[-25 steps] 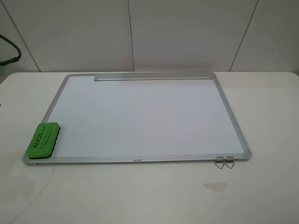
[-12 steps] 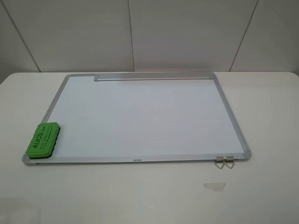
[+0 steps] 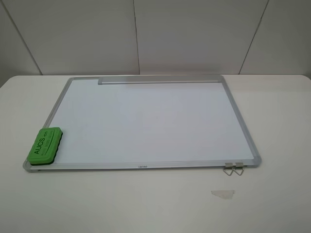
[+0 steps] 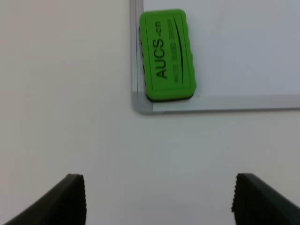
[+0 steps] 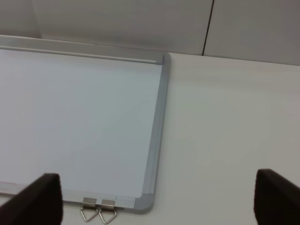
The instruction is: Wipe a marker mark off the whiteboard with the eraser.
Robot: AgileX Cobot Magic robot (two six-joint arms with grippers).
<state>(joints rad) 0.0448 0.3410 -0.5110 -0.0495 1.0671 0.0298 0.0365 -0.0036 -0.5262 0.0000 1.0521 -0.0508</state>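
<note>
Eraser point(image 4: 166, 55) is a bright green rounded block with dark lettering on its top face, lying flat on the near left corner of the whiteboard point(image 3: 146, 126), its long axis running along the board's short side and one end touching the frame at that corner. Relative to the left gripper point(image 4: 154, 199), it sits ahead of the fingertips and close to the centreline between them, well clear of both pads and lower than the gripper; the left fingers point(image 4: 70, 197) are spread wide with nothing between them. The block looks light and slightly compressible, probably foam or felt-backed, so it should tolerate a firm pinch without damage; smooth moulded sides may slip under a weak grip. Recommended hold: across the two long sides at mid-length, fingers descending astride the narrow width, which calls for turning the wrist so the opening lies across the block. Keep the underside flat to the board for wiping. No marker mark can be made out on the white surface in any view; its position cannot be told. The right gripper point(image 5: 157, 201) hangs over the board's near right corner, beside two small binder clips point(image 5: 98, 211) on the frame, fingers likewise wide apart and empty. A pale tape scrap point(image 3: 222, 193) lies on the table point(image 3: 282, 121), off the board.
</note>
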